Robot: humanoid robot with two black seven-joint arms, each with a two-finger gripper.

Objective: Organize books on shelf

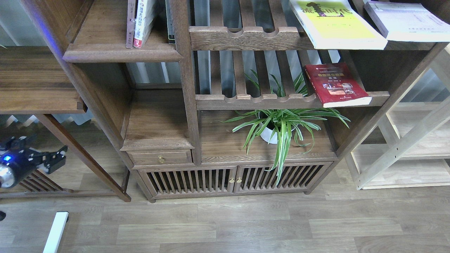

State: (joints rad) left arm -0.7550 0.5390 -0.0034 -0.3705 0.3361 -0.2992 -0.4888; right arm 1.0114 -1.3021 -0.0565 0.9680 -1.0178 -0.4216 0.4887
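The red book (335, 84) is laid flat on the slatted rack just above the potted plant (281, 123); it is judged thin, light and bendable, best taken at its overhanging front edge. The left gripper (52, 160), far left of the plant, is seen released and empty, with a cabinet post (186, 80) between.

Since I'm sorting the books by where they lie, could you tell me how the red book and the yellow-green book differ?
The red book lies on the lower slatted rack; the yellow-green book lies on the upper rack. The red cover carries a yellow title and small pictures; the yellow-green one shows a dark figure. The yellow-green book looks larger in this view. Both lie flat, covers up, white page edges overhanging the front rail.
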